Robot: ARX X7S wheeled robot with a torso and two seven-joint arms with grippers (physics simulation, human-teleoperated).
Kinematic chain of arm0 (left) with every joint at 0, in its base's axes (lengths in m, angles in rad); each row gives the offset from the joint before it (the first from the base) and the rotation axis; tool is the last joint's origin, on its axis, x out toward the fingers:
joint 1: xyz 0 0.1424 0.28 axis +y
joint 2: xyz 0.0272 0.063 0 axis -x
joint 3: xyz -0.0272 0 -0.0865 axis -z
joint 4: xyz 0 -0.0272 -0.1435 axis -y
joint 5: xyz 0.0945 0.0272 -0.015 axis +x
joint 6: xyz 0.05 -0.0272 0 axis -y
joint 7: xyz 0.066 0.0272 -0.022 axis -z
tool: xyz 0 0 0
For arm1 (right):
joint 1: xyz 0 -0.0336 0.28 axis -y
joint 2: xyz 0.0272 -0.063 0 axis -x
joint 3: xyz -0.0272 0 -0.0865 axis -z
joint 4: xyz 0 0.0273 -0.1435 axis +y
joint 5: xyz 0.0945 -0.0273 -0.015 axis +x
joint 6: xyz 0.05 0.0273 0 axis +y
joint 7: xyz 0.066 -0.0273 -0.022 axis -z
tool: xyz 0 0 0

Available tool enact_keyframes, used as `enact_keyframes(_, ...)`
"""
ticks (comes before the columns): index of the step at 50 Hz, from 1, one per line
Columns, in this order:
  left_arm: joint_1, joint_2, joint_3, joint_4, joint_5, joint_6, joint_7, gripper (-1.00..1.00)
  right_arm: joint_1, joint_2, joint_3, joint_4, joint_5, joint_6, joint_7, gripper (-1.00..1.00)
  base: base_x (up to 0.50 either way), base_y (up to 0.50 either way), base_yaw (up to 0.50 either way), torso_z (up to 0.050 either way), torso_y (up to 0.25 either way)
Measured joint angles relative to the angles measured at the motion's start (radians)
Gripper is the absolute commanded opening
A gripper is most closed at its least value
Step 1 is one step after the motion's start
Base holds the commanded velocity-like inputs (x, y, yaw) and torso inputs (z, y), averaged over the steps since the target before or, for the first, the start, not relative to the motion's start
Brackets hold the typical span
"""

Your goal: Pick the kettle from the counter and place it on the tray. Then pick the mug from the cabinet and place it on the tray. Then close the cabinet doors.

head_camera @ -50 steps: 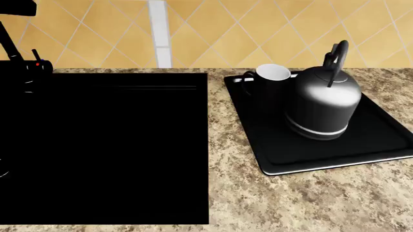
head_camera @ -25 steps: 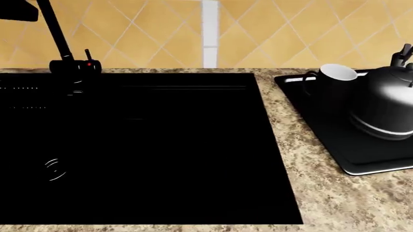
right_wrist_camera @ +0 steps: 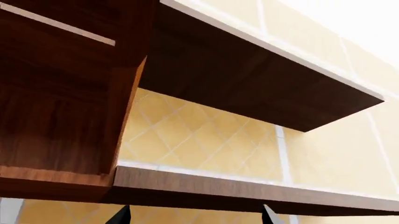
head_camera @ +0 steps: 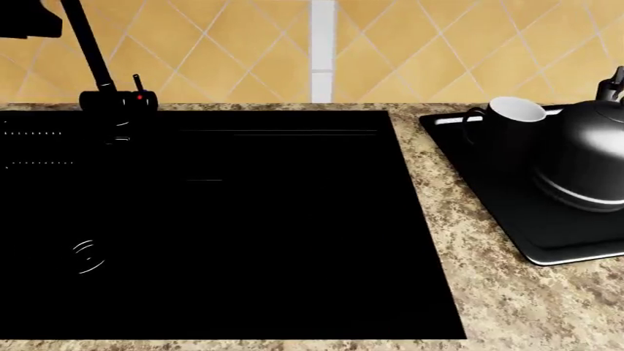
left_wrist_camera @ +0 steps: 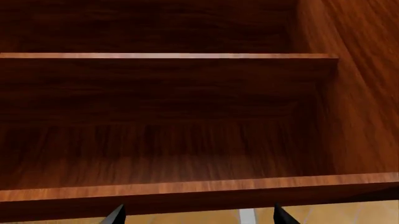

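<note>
On the tray (head_camera: pixel 507 219), kettle (head_camera: pixel 585 164) and mug (head_camera: pixel 507 135) stand upright; both hands' fingers spread apart, empty.

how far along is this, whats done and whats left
Done: the kettle and the mug both stand on the tray on the counter. In hand: nothing is held; the left end effector faces bare cabinet shelves, and the right end effector points up at open wall shelves. Left: closing the cabinet doors.
</note>
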Motion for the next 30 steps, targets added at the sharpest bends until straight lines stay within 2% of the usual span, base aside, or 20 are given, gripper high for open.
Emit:
enact_keyframes(9,0.011,-0.001,-0.002,-0.001,0.007,0.004,0.007,1.0,-0.005,0.04,0.175,0.054,0.04,0.087,-0.055,1.0,0.0,0.0,0.0,0.0,0.0)
enact_keyframes(19,0.015,-0.006,-0.005,-0.002,0.004,0.009,0.009,1.0,0.008,0.045,0.306,0.17,0.02,0.219,-0.124,1.0,0.0,0.0,0.0,0.0,0.0)
enact_keyframes(25,0.014,-0.009,-0.006,-0.004,0.001,0.01,0.009,1.0,0.023,0.007,0.379,0.251,0.003,0.307,-0.155,1.0,0.0,0.0,0.0,0.0,0.0)
enact_keyframes(30,0.013,-0.013,-0.009,-0.004,-0.004,0.013,0.009,1.0,0.036,-0.07,0.46,0.328,-0.005,0.406,-0.165,1.0,0.0,0.0,0.0,0.0,0.0)
